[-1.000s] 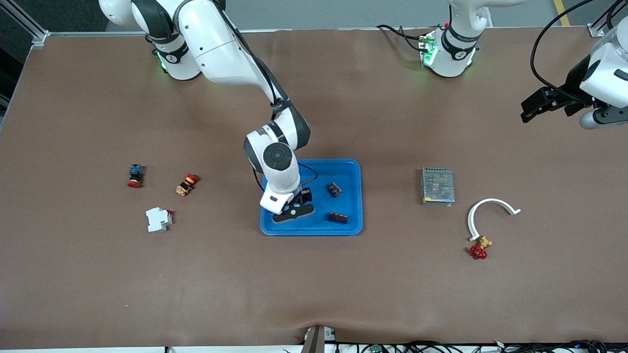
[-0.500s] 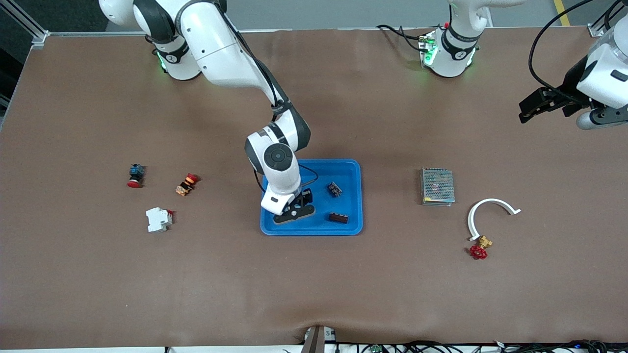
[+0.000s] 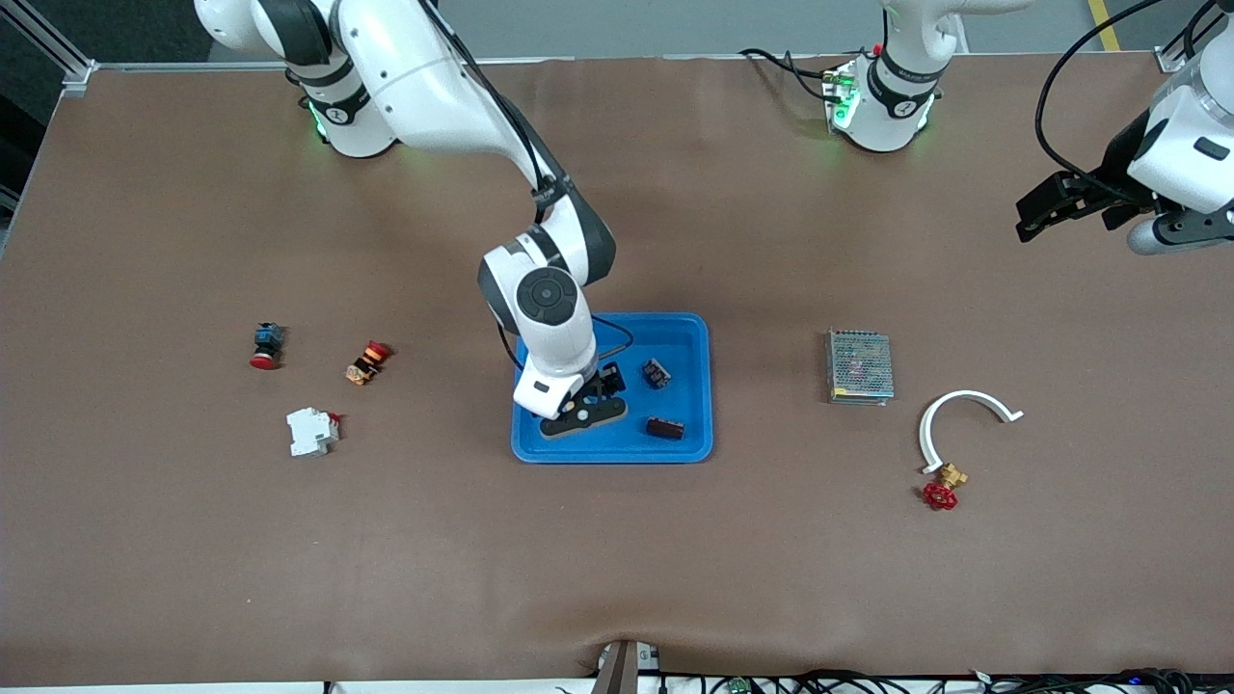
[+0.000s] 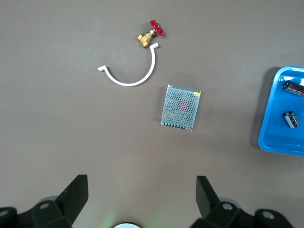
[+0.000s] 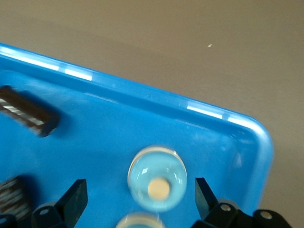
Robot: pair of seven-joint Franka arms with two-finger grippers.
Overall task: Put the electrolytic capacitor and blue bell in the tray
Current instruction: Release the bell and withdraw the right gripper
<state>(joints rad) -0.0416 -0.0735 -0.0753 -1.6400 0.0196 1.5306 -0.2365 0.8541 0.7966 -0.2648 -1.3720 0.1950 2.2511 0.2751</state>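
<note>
Right gripper low over the tray: jaws closed a second ago, now spread wide, nothing pinched. Blue bell lies on the tray floor directly between the fingers, apparently just released. 2 dark capacitor-like parts already sit in the tray beside the claw, toward the left arm's end. Judgement: both placements look done. Left gripper waits aloft, spread and empty, near the mesh box. No readable labels or writing anywhere.
</note>
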